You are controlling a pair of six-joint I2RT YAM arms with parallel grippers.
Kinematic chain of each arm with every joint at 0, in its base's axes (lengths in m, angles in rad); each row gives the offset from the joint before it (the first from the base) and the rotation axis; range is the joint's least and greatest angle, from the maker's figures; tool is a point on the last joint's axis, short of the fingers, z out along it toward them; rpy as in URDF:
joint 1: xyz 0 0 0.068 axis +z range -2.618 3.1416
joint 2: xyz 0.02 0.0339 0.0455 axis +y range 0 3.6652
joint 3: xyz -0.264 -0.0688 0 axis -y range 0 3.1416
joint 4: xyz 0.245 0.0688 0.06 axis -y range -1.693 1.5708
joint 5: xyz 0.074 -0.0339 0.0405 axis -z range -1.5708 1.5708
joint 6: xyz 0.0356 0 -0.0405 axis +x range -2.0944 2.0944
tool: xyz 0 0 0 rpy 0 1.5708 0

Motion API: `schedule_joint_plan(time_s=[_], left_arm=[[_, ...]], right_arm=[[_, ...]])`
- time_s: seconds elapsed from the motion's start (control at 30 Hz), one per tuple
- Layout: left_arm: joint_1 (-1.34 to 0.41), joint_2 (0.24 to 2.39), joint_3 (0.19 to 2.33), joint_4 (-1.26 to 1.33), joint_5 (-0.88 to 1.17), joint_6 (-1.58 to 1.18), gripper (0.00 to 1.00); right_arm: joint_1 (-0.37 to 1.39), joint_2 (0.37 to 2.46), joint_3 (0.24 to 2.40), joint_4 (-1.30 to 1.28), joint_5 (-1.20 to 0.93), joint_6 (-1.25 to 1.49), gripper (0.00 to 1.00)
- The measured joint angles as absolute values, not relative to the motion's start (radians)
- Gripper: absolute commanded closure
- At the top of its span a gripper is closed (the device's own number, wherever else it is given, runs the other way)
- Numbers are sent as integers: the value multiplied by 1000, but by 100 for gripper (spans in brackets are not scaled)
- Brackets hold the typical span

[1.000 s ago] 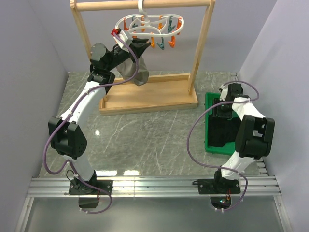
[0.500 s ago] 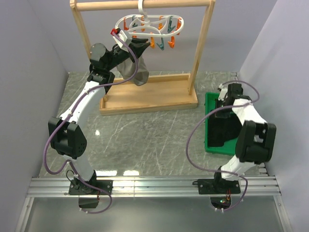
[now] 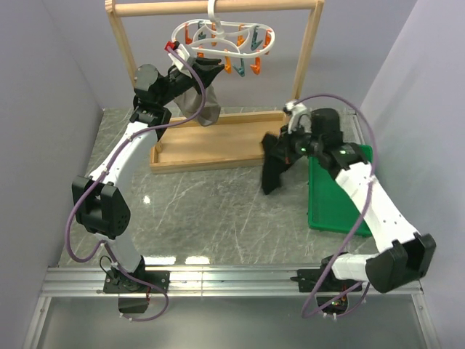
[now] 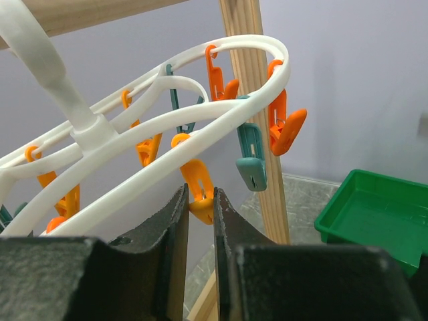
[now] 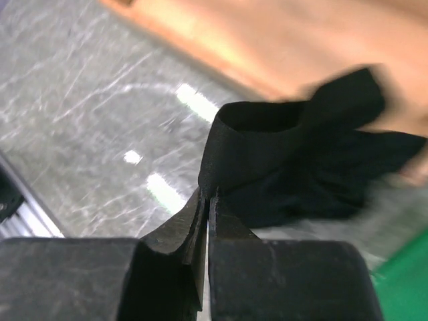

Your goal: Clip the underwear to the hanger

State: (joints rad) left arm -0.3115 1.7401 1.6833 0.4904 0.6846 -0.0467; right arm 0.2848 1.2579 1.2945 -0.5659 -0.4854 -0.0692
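Note:
The hanger (image 3: pixel 221 36), a white oval frame with orange and teal pegs, hangs by its hook from the rack's top bar. My left gripper (image 3: pixel 213 67) reaches up just under its left part. In the left wrist view that gripper (image 4: pixel 200 202) is shut on the lower end of an orange peg (image 4: pixel 196 184) on the hanger (image 4: pixel 167 144). The black underwear (image 3: pixel 274 166) dangles above the table, left of the tray, from my right gripper (image 3: pixel 283 144). The right wrist view shows that gripper (image 5: pixel 208 196) shut on a folded edge of the underwear (image 5: pixel 301 167).
The tall wooden rack (image 3: pixel 218 149) stands at the back on its base board. A grey-beige garment (image 3: pixel 200 105) hangs below the left gripper. A green tray (image 3: pixel 330 207) lies at the right, also seen as the tray (image 4: pixel 374 214) in the left wrist view.
The right gripper has shut on the underwear in the tray, and the right arm has swung left and lifted it out over the table. The left arm has stayed at the peg.

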Motion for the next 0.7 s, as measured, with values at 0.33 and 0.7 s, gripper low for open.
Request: schedule_joint_plan(time_s=[0.33,0.7], left_arm=[[-311,1740,1683,486,684,-51,100],[-305,1739,1684,467,686,-90,100]], right_arm=[[613,1536,1215,-395,-446,-11,83],[606,1503,1277,-244,-381,-65,52]])
